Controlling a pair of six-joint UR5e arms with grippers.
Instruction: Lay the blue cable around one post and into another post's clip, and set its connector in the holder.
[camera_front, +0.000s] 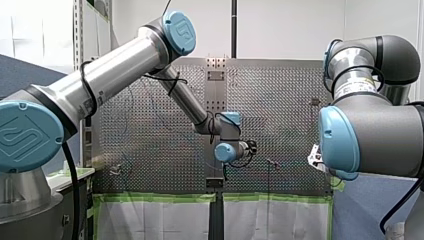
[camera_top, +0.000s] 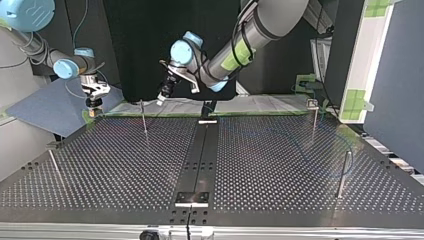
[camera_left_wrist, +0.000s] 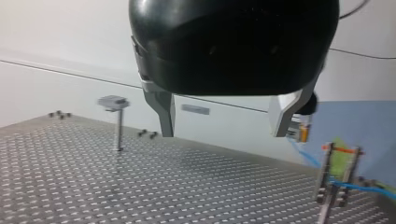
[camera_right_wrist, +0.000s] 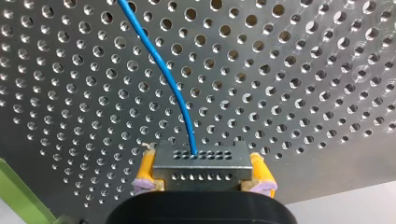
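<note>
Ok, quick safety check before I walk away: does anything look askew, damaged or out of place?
Nothing stands out. My right gripper holds the connector squarely in its jaws, the blue cable leaves it in a smooth curve without kinks, and my left gripper hangs open and empty.

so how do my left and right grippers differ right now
My left gripper is open, with nothing between its bare metal fingers; my right gripper is shut on the connector, with yellow pads. My left gripper holds no cable; the blue cable runs from my right gripper's connector. Both have black bodies.
</note>
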